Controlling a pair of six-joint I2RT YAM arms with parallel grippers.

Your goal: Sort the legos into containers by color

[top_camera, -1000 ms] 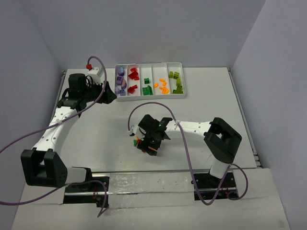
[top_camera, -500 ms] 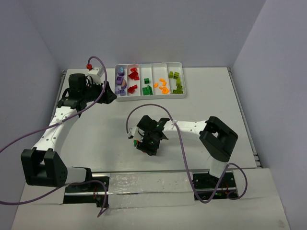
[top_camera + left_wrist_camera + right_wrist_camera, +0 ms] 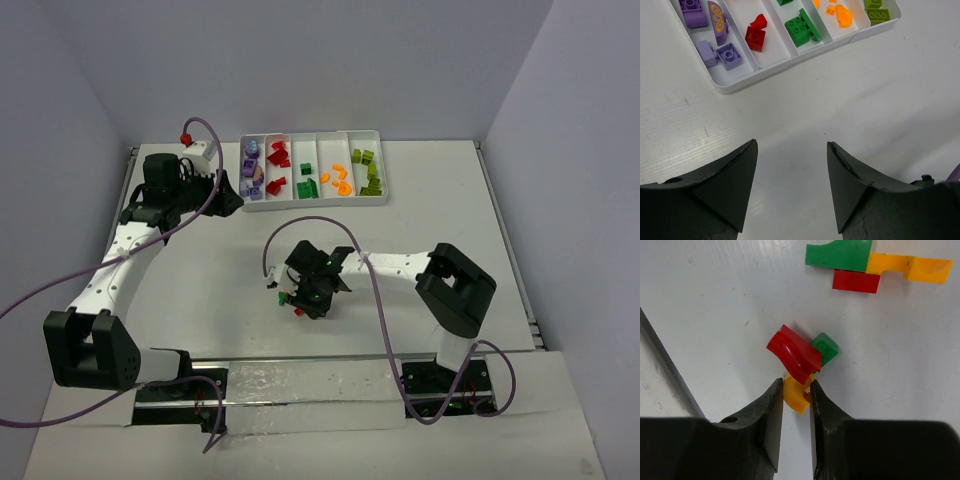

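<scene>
Pale grey walls close in a white table. At its far edge lies one white tray with five compartments. The left wrist view shows four purple bricks in the end one and two red bricks in the next. The left claw hangs wide apart, holding nothing, near the tray's purple end. Mid-table lie six loose bricks: two red, two green, two yellow. The right claw stands narrow, pinching a curved yellow brick, which touches a curved red brick beside a small green brick.
</scene>
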